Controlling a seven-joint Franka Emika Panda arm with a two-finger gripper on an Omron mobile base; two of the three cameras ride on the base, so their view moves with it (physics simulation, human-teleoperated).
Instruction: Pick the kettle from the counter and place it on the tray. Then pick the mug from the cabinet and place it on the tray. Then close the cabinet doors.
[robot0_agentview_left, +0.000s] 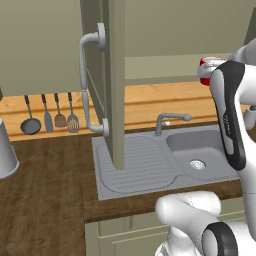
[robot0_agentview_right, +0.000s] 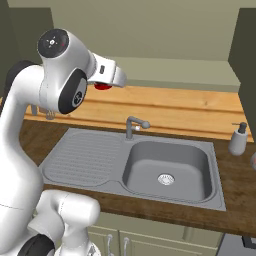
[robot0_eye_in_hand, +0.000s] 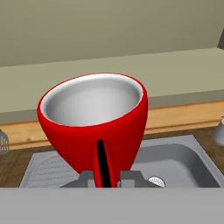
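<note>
Above the grey steel sink (robot0_agentview_right: 167, 172), the red mug (robot0_eye_in_hand: 94, 122) hung in the air, upright, pale inside showing, its handle clamped between the clenched fingers (robot0_eye_in_hand: 131, 176) in the hand view. From both base views a sliver of red showed at the arm's wrist, level with the pale cabinet shelf (robot0_agentview_left: 160, 67). One olive-grey cabinet door (robot0_agentview_left: 112, 80) stood open. A faucet (robot0_agentview_right: 134, 125) rose behind the basin, and a soap dispenser (robot0_agentview_right: 238, 139) stood on the wood-grain desk (robot0_agentview_left: 45, 200).

Dark wood counter (robot0_agentview_right: 235, 172): inset steel sink (robot0_agentview_right: 165, 170), soap dispenser (robot0_agentview_right: 238, 139) at right.
</note>
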